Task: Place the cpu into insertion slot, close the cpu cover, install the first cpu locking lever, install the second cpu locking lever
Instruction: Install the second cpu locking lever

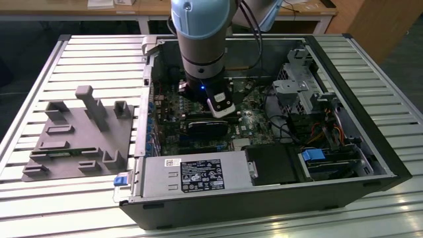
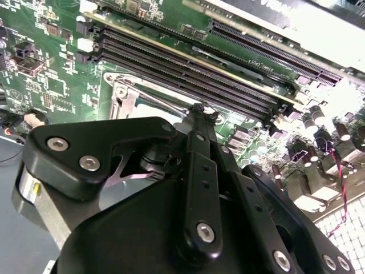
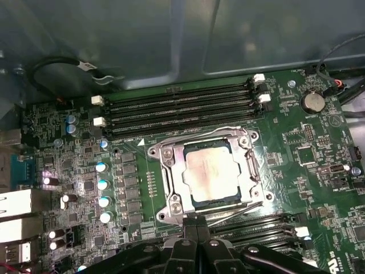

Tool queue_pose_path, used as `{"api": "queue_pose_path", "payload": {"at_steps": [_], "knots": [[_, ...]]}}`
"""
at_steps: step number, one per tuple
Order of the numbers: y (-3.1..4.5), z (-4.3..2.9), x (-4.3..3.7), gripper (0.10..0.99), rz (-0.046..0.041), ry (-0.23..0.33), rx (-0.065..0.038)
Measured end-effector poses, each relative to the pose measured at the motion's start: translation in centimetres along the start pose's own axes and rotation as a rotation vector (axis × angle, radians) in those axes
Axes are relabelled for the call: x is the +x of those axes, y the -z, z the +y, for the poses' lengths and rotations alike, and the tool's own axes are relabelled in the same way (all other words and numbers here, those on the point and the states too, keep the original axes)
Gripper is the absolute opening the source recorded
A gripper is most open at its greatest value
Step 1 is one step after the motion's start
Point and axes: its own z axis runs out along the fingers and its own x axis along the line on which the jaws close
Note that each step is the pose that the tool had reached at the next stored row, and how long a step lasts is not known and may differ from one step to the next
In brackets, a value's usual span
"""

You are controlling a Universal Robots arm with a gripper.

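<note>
- Your arm (image 1: 201, 44) comes down from the top centre of the exterior view into the open computer case (image 1: 370, 163), which lies on a slatted table (image 1: 86, 54).
- The gripper (image 3: 197, 231) sits at the bottom centre of the first wrist view, its two fingertips pressed together with no gap between them – clenched, and nothing visibly held.
- Just above those tips, in the centre of that frame, you have the insertion slot (image 3: 166, 181) with the cpu (image 3: 212, 174) already lying inside it, its dull metal top facing up.
- The cpu cover (image 3: 249, 166) lies flat around the chip, the silvery frame bordering it on all sides.
- A thin metal locking lever (image 3: 197, 136) runs along the upper edge of the frame; a second locking lever (image 3: 239, 210) runs along the lower edge, close to the fingertips. Whether either one is latched, you cannot tell from here.
- Long black memory slots (image 3: 177, 108) lie across the upper middle of the first wrist view, above the socket – more of them at lower right.
- In the second wrist view the black gripper linkage covers the lower half, with the fingertips (image 2: 199, 111) meeting at the centre beside a silvery corner of the socket frame (image 2: 122, 94).
- In the exterior view a grey power supply (image 1: 191, 174) sits at the lower centre of the case, and a grey fixture block (image 1: 79, 134) stands on the table at the left.
</note>
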Motion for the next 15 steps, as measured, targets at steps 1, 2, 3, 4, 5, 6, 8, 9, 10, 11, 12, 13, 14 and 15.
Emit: {"api": "queue_pose_path", "payload": {"at_steps": [1,2,3,4,5,6,8,9,10,11,12,13,14,15], "knots": [[-0.08,-0.08,0.03,0.102,0.0006,0.000,-0.003],[-0.16,-0.17,0.06,0.102,0.0011,-0.001,-0.006],[-0.23,-0.27,0.09,0.102,0.0016,-0.001,-0.010],[-0.29,-0.36,0.11,0.102,0.0021,-0.001,-0.012],[-0.32,-0.46,0.14,0.102,0.0028,-0.001,-0.016],[-0.36,-0.55,0.19,0.102,0.0035,-0.002,-0.020],[-0.44,-0.67,0.31,0.102,0.0050,-0.003,-0.029],[-0.50,-0.72,0.38,0.102,0.0059,-0.003,-0.034],[-0.55,-0.79,0.45,0.102,0.0066,-0.004,-0.038],[-0.71,-0.90,0.53,0.102,0.0076,-0.004,-0.043],[-0.79,-0.95,0.56,0.102,0.0080,-0.004,-0.046],[-0.87,-0.99,0.60,0.102,0.0083,-0.005,-0.048],[-0.94,-1.02,0.65,0.102,0.0086,-0.005,-0.050],[-0.98,-1.05,0.72,0.102,0.0089,-0.005,-0.051]]}}
